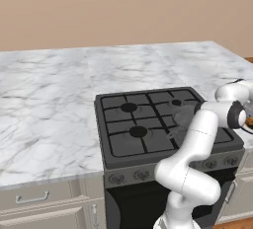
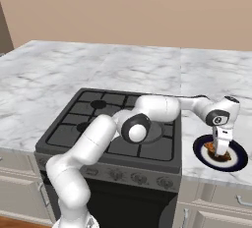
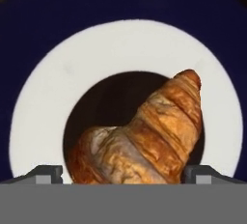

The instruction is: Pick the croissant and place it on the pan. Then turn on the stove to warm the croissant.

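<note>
The white arm's two-finger jaws (image 2: 221, 154) are hanging straight down over the dark-rimmed, white-centred bowl (image 2: 237, 161) on the white marble surface (image 2: 123, 70). They are standing released, one dark tip on each side of the golden-brown flaky croissant (image 3: 144, 138), which is lying in the bowl's middle directly below them. The black four-burner gas stove (image 2: 88, 119) is sitting just beside the bowl.

base views: behind arm, left/right, both over stove (image 1: 148, 124) | hand view: close above croissant (image 3: 144, 136)
</note>
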Available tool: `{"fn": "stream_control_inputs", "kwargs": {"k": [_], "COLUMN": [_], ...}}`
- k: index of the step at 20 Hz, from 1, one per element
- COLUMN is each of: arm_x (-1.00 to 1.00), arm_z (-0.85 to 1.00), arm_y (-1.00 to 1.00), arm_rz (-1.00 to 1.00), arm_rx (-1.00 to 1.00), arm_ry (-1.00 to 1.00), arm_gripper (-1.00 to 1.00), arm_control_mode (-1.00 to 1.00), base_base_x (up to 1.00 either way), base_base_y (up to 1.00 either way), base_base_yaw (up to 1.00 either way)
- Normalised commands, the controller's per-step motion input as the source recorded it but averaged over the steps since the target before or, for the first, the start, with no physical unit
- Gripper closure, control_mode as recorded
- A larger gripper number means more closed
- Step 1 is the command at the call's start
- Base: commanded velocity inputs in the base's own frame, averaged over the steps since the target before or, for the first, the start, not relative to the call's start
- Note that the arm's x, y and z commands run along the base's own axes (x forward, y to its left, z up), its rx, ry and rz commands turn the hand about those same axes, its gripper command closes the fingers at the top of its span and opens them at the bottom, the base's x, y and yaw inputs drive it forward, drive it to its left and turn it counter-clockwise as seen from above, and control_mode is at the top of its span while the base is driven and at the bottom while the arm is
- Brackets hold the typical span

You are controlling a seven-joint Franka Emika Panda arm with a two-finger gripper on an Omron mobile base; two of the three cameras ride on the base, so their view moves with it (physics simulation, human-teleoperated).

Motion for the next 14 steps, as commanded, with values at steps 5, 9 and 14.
{"fn": "stream_control_inputs", "kwargs": {"k": [5,9,14], "arm_x": [0.21,0.04,-0.54], "arm_z": [-0.37,-0.24,0.00], "arm_y": [0.00,0.00,0.10], "arm_rz": [-0.19,-0.07,0.00], "arm_rx": [0.00,0.00,0.00], "arm_ry": [0.09,-0.01,-0.31], "arm_gripper": [-1.00,1.00,1.00], "arm_control_mode": [-1.00,-1.00,-1.00], "base_base_x": [0.00,0.00,0.00], "base_base_y": [0.00,0.00,0.00], "base_base_yaw": [0.00,0.00,0.00]}}
